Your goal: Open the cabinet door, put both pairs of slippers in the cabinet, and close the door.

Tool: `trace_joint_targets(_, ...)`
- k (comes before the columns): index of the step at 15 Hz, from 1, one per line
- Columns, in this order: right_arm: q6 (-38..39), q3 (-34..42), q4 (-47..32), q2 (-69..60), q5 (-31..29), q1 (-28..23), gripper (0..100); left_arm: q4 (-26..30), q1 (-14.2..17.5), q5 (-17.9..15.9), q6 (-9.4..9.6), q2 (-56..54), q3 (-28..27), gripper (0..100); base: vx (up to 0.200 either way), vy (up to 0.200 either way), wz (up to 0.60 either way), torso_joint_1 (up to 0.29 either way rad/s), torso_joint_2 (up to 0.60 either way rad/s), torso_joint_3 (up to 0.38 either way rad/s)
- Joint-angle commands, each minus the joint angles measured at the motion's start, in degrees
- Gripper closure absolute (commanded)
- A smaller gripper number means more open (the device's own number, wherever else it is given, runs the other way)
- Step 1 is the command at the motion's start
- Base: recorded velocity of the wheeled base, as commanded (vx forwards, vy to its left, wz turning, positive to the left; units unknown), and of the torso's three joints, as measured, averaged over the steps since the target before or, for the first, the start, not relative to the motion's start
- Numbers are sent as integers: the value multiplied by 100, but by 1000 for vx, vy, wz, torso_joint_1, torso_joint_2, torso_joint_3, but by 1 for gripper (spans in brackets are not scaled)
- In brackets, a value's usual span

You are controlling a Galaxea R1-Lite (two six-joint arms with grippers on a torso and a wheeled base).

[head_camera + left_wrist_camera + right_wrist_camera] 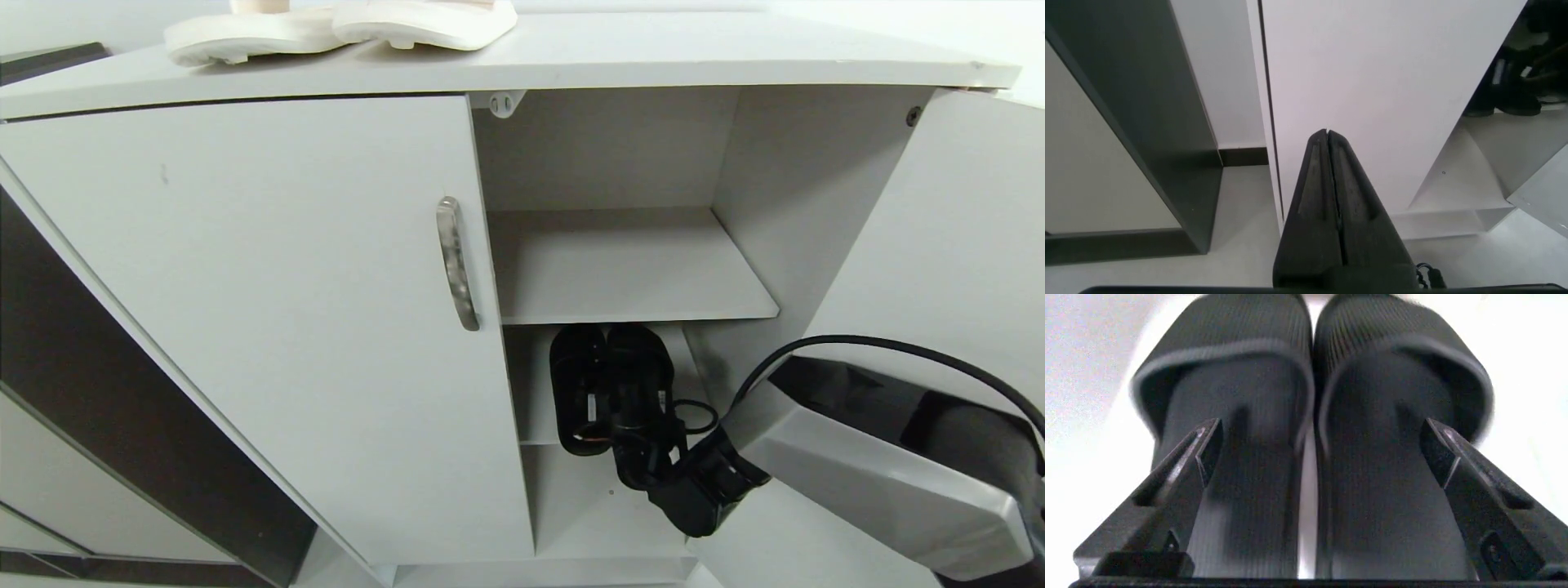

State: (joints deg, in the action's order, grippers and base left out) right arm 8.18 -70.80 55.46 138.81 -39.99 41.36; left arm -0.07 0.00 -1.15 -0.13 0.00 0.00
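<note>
Head view is showing the white cabinet (800, 212) with its right door (963, 245) standing wide open and its left door (245, 310) sitting closed. In the open side, below the upper shelf (620, 269), the lower shelf (531, 400) is holding the black slippers (608, 384). They are lying side by side, toes pointing into the cabinet and long axes running front to back. Their heels are facing the robot and seem to be overhanging the shelf's front edge. The white slippers (343, 28) are lying on the cabinet top above the closed door, up and to the left of the right end effector (1319, 441). That end effector is sitting at the black pair's heels, in line with their long axes. Its fingers (1192, 457) are spread wide, one flanking each outer side; whether they are touching I cannot tell. The left end effector (1327, 140) is hanging low before the left door, pressed together and holding nothing. The black pair is looking placed, so the white pair is likely coming next. The left arm is lying on its side, though either arm would be needing to rise.
</note>
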Motion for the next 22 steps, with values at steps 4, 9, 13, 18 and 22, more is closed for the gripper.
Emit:
trace_joint_targets(4, -9, 2035, 1064, -970, -88, 680, 0, -1, 0, 0, 5, 9, 0, 100, 0, 0, 0, 0, 0, 0)
trace_joint_targets(9, -45, 2220, 1328, -962, -88, 733, 0, -1, 0, -8, 5, 9, 0, 100, -80, 0, 0, 2, 2, 0)
trace_joint_targets(13, -45, 2220, 1336, -970, -88, 733, 0, -1, 0, -8, 5, 9, 0, 100, -200, 0, 0, -2, 5, 5)
trace_joint_targets(18, -97, 2220, 1336, -997, -97, 733, 0, -1, 0, 0, -4, 9, 0, 100, -120, 0, 0, 0, 2, 4)
trace_joint_targets(22, -168, 2167, 1336, -1032, -88, 733, 0, -1, 0, 0, 5, 9, 0, 100, 0, 0, 0, 0, 0, 0)
